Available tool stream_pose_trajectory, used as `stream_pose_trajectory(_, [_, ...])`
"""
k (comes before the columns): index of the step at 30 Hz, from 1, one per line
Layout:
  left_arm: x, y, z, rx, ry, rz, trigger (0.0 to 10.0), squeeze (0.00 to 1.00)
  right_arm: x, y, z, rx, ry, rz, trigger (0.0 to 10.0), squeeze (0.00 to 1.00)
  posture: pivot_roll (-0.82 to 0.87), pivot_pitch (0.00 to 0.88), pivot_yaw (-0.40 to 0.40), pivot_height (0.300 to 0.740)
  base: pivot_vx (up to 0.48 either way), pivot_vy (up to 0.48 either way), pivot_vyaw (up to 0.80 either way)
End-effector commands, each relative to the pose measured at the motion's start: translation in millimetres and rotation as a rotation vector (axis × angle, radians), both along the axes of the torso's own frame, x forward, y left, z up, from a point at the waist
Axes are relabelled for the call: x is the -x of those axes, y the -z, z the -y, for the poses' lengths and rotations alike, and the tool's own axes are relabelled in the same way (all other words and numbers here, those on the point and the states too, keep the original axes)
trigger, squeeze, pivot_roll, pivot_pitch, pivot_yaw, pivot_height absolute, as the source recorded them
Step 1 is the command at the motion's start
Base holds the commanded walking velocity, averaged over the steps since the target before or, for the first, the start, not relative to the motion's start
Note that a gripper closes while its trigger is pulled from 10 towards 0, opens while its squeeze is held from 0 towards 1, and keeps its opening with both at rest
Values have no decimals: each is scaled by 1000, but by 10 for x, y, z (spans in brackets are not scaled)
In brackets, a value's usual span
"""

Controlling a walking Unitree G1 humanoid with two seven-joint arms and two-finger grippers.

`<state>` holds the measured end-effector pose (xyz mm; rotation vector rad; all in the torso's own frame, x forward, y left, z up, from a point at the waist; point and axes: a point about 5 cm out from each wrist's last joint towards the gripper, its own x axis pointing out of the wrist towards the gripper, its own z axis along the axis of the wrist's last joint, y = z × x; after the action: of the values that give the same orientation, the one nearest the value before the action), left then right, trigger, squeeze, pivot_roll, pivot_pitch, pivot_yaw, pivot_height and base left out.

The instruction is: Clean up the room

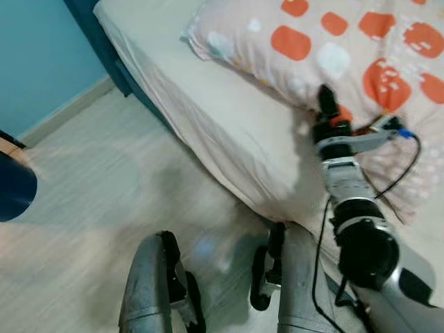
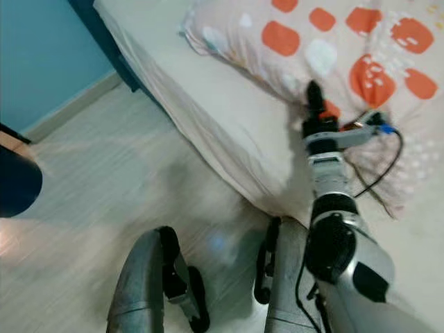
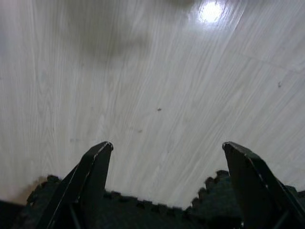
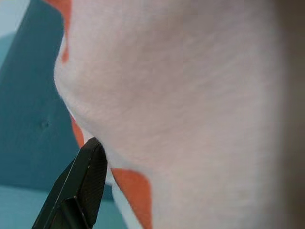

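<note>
A white pillow [image 1: 347, 48] with orange and pale spots lies on the bed's cream mattress [image 1: 229, 132]. My right arm reaches forward over the mattress, and its gripper [image 1: 325, 98] is pushed into the pillow's near edge. In the right wrist view the pillow fabric [image 4: 181, 95] lies right against the camera. One black finger [image 4: 86, 183] stands wide to the side of it; the other is hidden behind the fabric. My left arm hangs idle by my leg, its gripper [image 3: 167, 145] open above the pale wooden floor [image 3: 143, 71], holding nothing.
The bed has a dark blue frame [image 1: 104, 48] against a teal wall [image 1: 35, 55] with a pale baseboard. A dark blue rounded object [image 1: 10, 187] juts in at the left edge. Pale floor [image 1: 104, 173] spreads left of the bed.
</note>
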<state>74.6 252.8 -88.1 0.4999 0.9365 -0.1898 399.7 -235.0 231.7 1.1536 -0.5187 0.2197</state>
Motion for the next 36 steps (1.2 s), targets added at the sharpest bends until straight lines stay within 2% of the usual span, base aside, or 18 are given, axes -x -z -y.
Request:
stream_pose_trajectory(1, [259,31,-80,-15,-20,-77,10000,0,40,73,132,-51,62,-21,10000,0,195,637,24,535,0,0,0])
stream_pose_trajectory(2, [259,31,-80,-15,-20,-77,10000,0,40,73,132,-51,62,-21,10000,0,195,637,24,535,0,0,0])
stream_pose_trajectory(5, [278,17,-122,-24,-26,-76,10000,0,104,-33,398,-85,164,12,10000,0,213,637,29,535,0,0,0])
stream_pose_trajectory(6, [278,17,-122,-24,-26,-76,10000,0,104,-33,398,-85,164,12,10000,0,213,637,29,535,0,0,0])
stream_pose_trajectory(7, [285,13,-126,-24,-25,-75,10000,0,132,-107,490,-92,193,50,10000,0,220,637,31,535,0,0,0])
stream_pose_trajectory(9, [285,13,-123,-24,-24,-75,10000,0,140,-139,513,-91,196,68,10000,0,219,634,32,535,0,0,0])
stream_pose_trajectory(10, [283,13,-121,-23,-22,-74,10000,0,145,-158,531,-90,202,74,2235,0,218,634,31,535,0,0,0])
stream_pose_trajectory(11, [278,13,-115,-22,-20,-73,10000,0,147,-176,546,-91,204,78,0,0,217,633,32,535,0,0,0])
stream_pose_trajectory(24, [202,20,-91,-19,-18,-66,10000,0,170,-322,691,-64,243,58,0,0,194,608,25,535,0,0,0])
stream_pose_trajectory(29, [96,5,-132,-38,-33,-50,10000,0,156,-378,676,-5,229,49,0,0,180,582,16,535,0,0,0])
stream_pose_trajectory(30, [-38,-38,-236,-89,-60,-23,10000,0,108,-391,564,94,182,24,0,0,157,550,5,535,0,0,0])
stream_pose_trajectory(31, [-38,-38,-236,-89,-60,-23,10000,0,108,-391,564,94,182,24,0,0,157,550,5,535,0,0,0])
stream_pose_trajectory(33, [-235,-127,-415,-187,-102,21,10000,0,41,-361,357,239,100,2,0,0,133,522,-9,535,0,0,0])
stream_pose_trajectory(34, [-235,-127,-415,-187,-102,21,10000,0,41,-361,357,239,100,2,0,0,133,522,-9,535,0,0,0])
stream_pose_trajectory(36, [-532,-322,-667,-317,-161,116,10000,0,-18,-219,80,451,-1,-52,0,0,106,471,-23,535,0,0,0])
